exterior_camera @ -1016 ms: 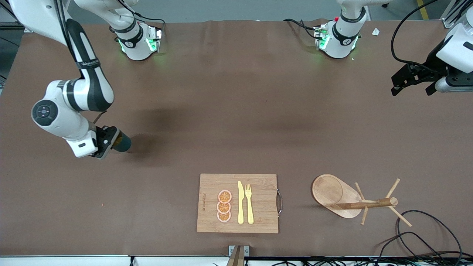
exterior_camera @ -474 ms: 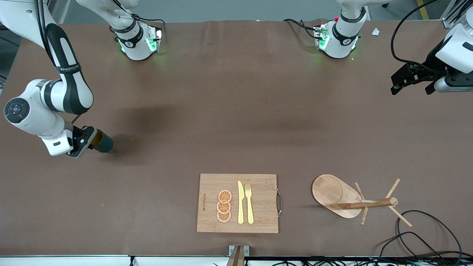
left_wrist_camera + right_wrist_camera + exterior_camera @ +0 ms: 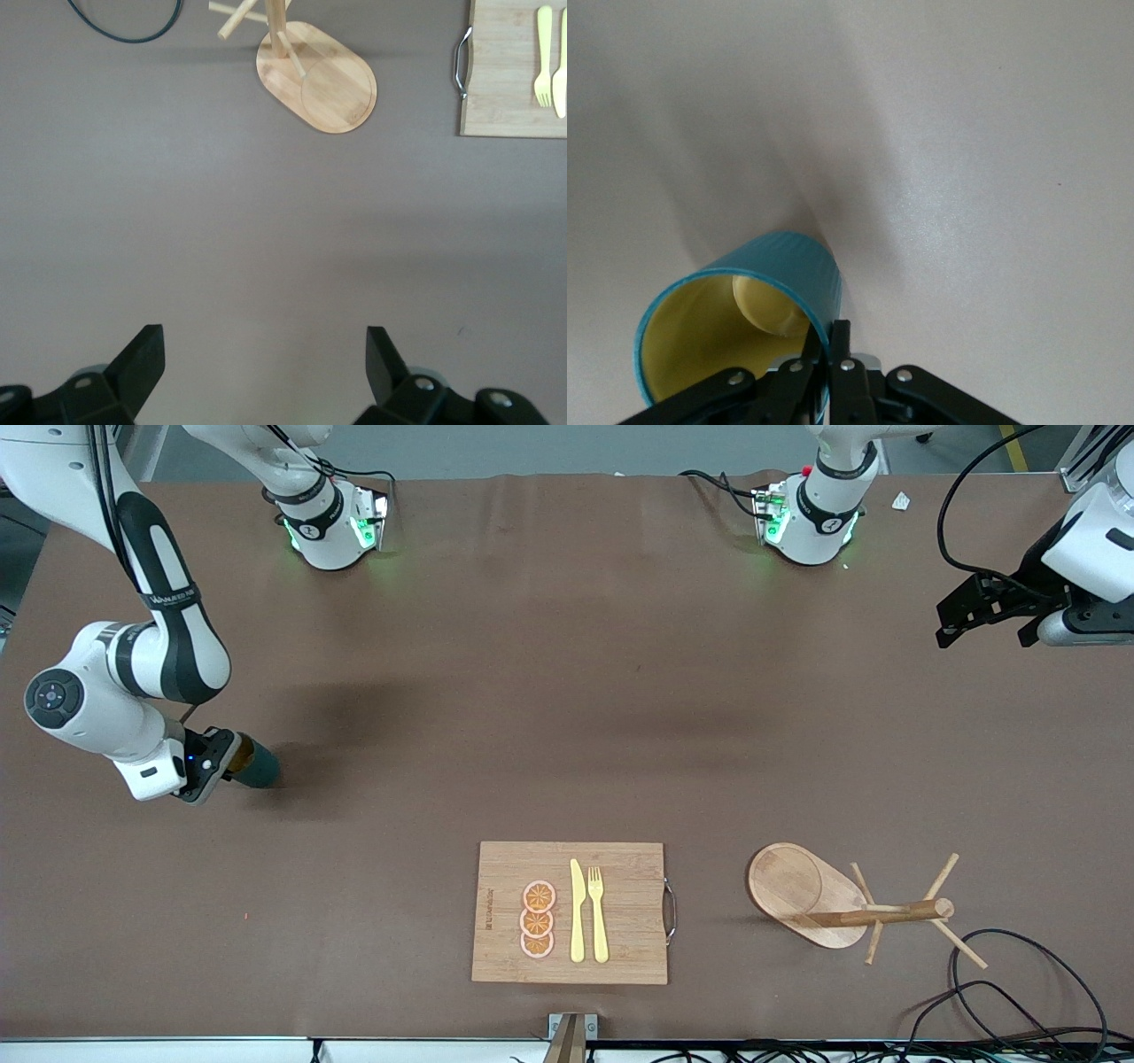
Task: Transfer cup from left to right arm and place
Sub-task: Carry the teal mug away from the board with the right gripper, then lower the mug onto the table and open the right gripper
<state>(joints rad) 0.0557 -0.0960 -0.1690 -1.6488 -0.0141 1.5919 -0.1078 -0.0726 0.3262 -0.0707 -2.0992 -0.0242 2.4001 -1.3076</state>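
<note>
The teal-green cup (image 3: 259, 764) is held tilted, low over the bare table toward the right arm's end. My right gripper (image 3: 232, 757) is shut on the cup's rim. In the right wrist view the cup (image 3: 757, 292) shows its yellow-ochre inside, and my right gripper (image 3: 831, 343) pinches the rim wall, one finger inside and one outside. I cannot tell whether the cup touches the table. My left gripper (image 3: 988, 633) is open and empty, waiting above the table at the left arm's end. It also shows in the left wrist view (image 3: 263, 347), with only bare table between the fingers.
A wooden cutting board (image 3: 620, 948) with three orange slices, a yellow knife and a fork lies near the front edge. A wooden peg stand (image 3: 802, 895) sits upright beside it, also in the left wrist view (image 3: 316, 75). Black cables (image 3: 1019, 992) loop at the corner.
My right arm carried the cup toward the right arm's end of the table, then eased back slightly. The left arm has barely moved.
</note>
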